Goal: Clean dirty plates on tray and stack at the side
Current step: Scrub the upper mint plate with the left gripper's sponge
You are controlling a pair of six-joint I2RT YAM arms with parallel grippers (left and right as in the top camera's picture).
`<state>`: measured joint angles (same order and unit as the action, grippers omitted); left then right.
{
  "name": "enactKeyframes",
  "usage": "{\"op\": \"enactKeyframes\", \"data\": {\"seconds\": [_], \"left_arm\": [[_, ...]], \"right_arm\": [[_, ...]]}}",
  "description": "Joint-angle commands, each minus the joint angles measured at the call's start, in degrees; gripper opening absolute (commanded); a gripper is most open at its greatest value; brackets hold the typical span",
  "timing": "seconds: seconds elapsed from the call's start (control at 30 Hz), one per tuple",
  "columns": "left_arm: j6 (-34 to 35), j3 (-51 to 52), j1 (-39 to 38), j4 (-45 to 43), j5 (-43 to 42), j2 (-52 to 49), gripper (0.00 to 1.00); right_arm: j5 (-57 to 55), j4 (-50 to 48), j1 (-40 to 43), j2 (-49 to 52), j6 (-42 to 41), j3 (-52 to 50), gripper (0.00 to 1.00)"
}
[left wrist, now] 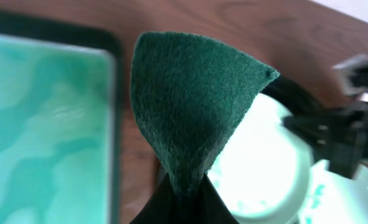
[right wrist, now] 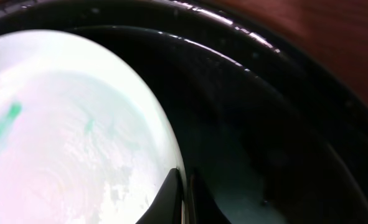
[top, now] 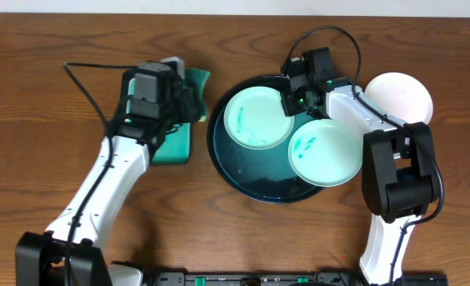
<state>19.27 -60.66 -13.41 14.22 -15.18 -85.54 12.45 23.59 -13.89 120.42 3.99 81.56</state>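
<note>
The round black tray (top: 227,163) holds two pale-aqua plates with teal smears: a left plate (top: 254,119) and a right plate (top: 330,152) that overlaps the tray's rim. A third, white plate (top: 402,97) lies on the bare wood to the right. My right gripper (top: 289,101) is shut on the left plate's right rim; in the right wrist view its fingertips (right wrist: 185,182) pinch the edge of that plate (right wrist: 65,137) above the wet tray base (right wrist: 277,143). My left gripper (top: 190,94) is shut on a dark green scouring pad (left wrist: 190,106), held just left of the tray.
A rectangular teal tray (top: 175,143) with a black rim lies under my left arm, also in the left wrist view (left wrist: 40,124). Bare wood tabletop (top: 52,48) stretches on the far left and along the front. The right arm's elbow (top: 398,179) stands beside the right plate.
</note>
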Motion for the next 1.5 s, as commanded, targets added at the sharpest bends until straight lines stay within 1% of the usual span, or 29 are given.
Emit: {"op": "enactKeyframes", "data": {"seconds": [0.0, 0.07, 0.13, 0.23, 0.43, 0.47, 0.5, 0.57, 0.6, 0.63, 0.73, 0.8, 0.97, 1.1, 1.23, 1.37, 1.47], "left_arm": [[1.9, 0.5, -2.6, -2.2, -0.9, -1.4, 0.07], [3.6, 0.5, -3.7, -3.4, -0.9, -2.2, 0.07], [5.2, 0.5, -4.8, -4.8, -0.9, -3.4, 0.07], [7.7, 0.5, -6.4, -8.1, -0.9, -6.1, 0.07], [10.4, 0.5, -10.1, -17.4, -0.9, -12.2, 0.07], [11.4, 0.4, -10.8, -19.6, -0.9, -13.5, 0.07], [12.3, 0.5, -11.3, -21.4, -0.9, -14.6, 0.07], [15.3, 0.4, -12.5, -25.0, -0.6, -17.1, 0.07], [16.9, 0.4, -12.8, -26.2, -0.6, -18.2, 0.07], [18.4, 0.4, -13.2, -27.5, -0.6, -19.5, 0.07], [22.5, 0.4, -14.0, -30.2, 0.3, -23.3, 0.07], [24.6, 0.4, -14.4, -30.6, 3.0, -26.0, 0.07], [23.8, 0.4, -14.5, -30.6, 8.9, -30.5, 0.07], [18.6, 0.4, -14.5, -28.4, 13.6, -31.7, 0.07], [12.9, 0.4, -14.4, -25.0, 20.5, -30.8, 0.07], [11.1, 0.4, -14.3, -19.9, 30.2, -27.9, 0.07], [9.5, 0.4, -14.3, -18.5, 32.6, -25.0, 0.07]], "right_arm": [[-5.9, 0.7, 0.2, 1.2, 0.8, -0.4, 0.05], [-5.9, 1.4, 0.0, 1.4, 0.8, -0.4, 0.09], [-5.6, 2.3, -0.2, 1.4, 0.8, -0.4, 0.20], [-3.1, 3.6, -0.2, 1.4, 0.7, -0.4, 0.27], [-1.3, 6.3, -0.5, 1.4, 0.3, -0.4, 0.29], [-1.3, 6.8, -0.5, 1.4, 0.3, -0.4, 0.29], [-1.3, 7.0, -0.5, 1.4, 0.3, -0.4, 0.26], [-1.3, 7.1, -0.5, 1.4, 0.3, -0.4, 0.15], [-1.3, 7.1, -0.5, 1.4, 0.3, -0.4, 0.06], [-1.3, 7.1, -0.5, 1.4, 0.3, -0.4, 0.01], [-1.3, 7.1, -0.5, 1.4, 0.1, -0.4, 0.01], [-1.5, 7.0, -0.5, 1.4, -0.8, -0.4, 0.01], [-1.6, 7.0, -0.5, 1.4, -0.7, -0.4, 0.01], [-1.7, 7.0, -0.5, 1.4, -0.7, -0.4, 0.01], [-1.7, 7.0, -0.5, 1.4, -0.7, -0.4, 0.01], [-1.7, 7.1, -0.4, 1.4, -0.7, -0.4, 0.01], [-1.7, 7.0, -0.5, 1.4, -0.7, -0.4, 0.01]]}}
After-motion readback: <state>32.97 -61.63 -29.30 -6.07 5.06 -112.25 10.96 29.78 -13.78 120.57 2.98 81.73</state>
